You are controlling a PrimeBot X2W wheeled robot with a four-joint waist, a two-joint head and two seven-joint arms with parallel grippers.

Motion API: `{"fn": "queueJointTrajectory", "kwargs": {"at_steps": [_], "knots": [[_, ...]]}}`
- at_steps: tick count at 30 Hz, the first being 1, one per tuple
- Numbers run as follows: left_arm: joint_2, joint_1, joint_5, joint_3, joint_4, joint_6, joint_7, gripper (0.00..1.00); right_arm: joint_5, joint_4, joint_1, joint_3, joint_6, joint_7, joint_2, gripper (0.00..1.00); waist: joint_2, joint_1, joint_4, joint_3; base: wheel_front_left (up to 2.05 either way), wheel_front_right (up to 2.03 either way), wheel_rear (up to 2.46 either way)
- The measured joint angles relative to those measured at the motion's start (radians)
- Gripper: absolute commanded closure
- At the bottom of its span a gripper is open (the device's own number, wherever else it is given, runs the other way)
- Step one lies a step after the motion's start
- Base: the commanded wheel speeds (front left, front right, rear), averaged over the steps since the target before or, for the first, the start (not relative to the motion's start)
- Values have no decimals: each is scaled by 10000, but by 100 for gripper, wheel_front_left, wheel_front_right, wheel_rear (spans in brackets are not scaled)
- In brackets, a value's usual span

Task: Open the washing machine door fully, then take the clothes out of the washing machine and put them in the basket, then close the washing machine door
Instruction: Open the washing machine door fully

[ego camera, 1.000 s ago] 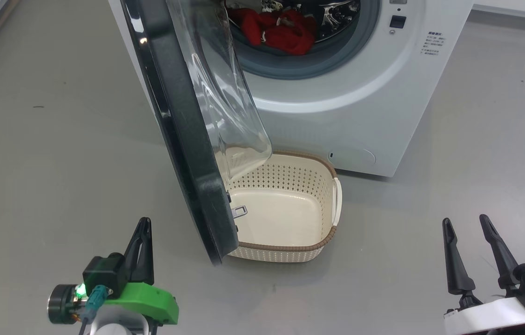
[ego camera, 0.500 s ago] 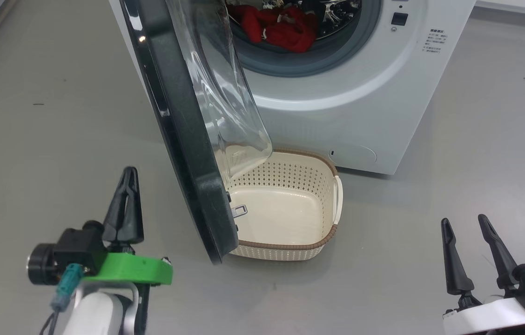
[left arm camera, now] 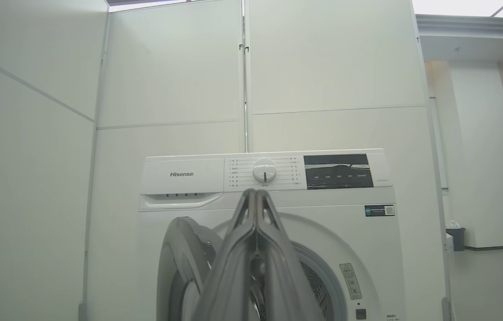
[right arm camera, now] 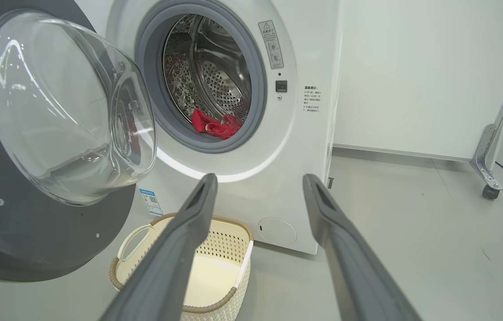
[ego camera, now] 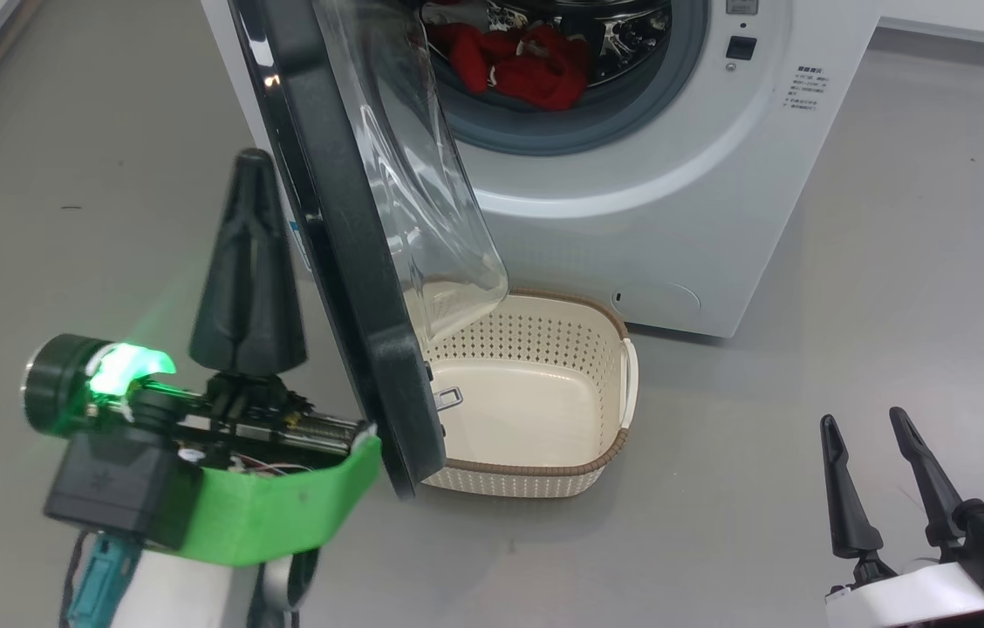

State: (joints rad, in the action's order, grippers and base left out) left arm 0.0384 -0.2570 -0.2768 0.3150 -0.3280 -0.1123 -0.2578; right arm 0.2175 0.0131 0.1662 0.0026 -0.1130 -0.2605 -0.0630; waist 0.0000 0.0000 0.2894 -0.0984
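The step in hand seems to be the first one: opening the washing machine door (ego camera: 344, 262) fully. The door stands only about half open, its edge turned toward the robot. Its glass bowl hangs over the left part of the basket (ego camera: 536, 467), which sits on the floor just in front of the washing machine (ego camera: 632, 218) and has nothing in it. The clothes (ego camera: 536, 65) lie at the bottom of the drum, far behind the door, so no garment is out yet.

The left gripper (ego camera: 249, 166) is clenched with its two fingers pressed together, and it grasps nothing. It is raised just to the left of the door, on the glossy outer side. I cannot tell if it touches the door. The right gripper (ego camera: 863, 420) is released, with its fingers spread. It waits low at the near right, well apart from the basket and the machine.

I judge that the next move calls for swinging the door further to the left. For this the closed fingers must reach the near edge or the inner face, because on the outer side they stand in the door's path. After that, the way to the drum will be free.
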Motion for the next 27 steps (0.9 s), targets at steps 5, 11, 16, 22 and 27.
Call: {"fn": "queueJointTrajectory", "kwargs": {"at_steps": [5, 11, 16, 22, 27], "knots": [[4, 22, -10, 1264, -245, 541, 0, 100, -6, -23, 57, 13, -4, 0, 12, 0, 0, 0, -56, 45, 0, 0, 0], [33, 657, -198, 2686, 303, 1120, 2, 100, -94, -52, 65, 52, -33, 0, 31, 0, 0, 0, -157, 84, 0, 0, 0], [84, 1394, -650, 3519, 1110, 1463, 704, 100, -98, -69, 70, 69, -84, 0, 52, 0, 0, 0, -230, 69, 0, 0, 0], [104, 1791, -840, 3695, 1973, 1498, 1367, 100, -117, -50, 69, 65, -86, 0, 63, 0, 0, 0, -268, -50, 0, 0, 0], [105, 1798, -821, 3386, 2539, 1294, 1584, 100, -178, -52, 69, 54, -86, 0, 67, 0, 0, 0, -280, -101, 0, 0, 0]]}}
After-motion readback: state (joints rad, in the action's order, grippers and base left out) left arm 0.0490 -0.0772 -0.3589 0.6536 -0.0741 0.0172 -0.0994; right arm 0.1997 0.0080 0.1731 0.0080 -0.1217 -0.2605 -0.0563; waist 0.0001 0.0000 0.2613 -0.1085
